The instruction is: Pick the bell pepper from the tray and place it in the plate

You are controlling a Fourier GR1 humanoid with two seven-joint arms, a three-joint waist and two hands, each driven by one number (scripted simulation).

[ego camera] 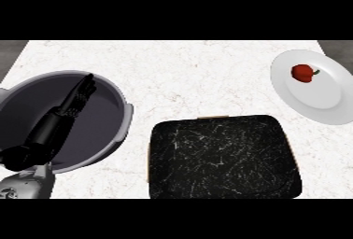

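The red bell pepper (303, 73) lies on the white plate (324, 100) at the far right of the counter, a little above the plate's middle. The black tray (224, 156) with white scratch marks sits at the front centre and holds nothing. My left hand (67, 106) shows at the left, fingers straight and pointing up, resting over a grey pot. It is far from both the tray and the plate. My right hand is out of view.
A large round grey pot (103, 140) with a dark inside stands at the left, behind my left hand. White marble counter (193, 74) stretches between the pot, the tray and the plate.
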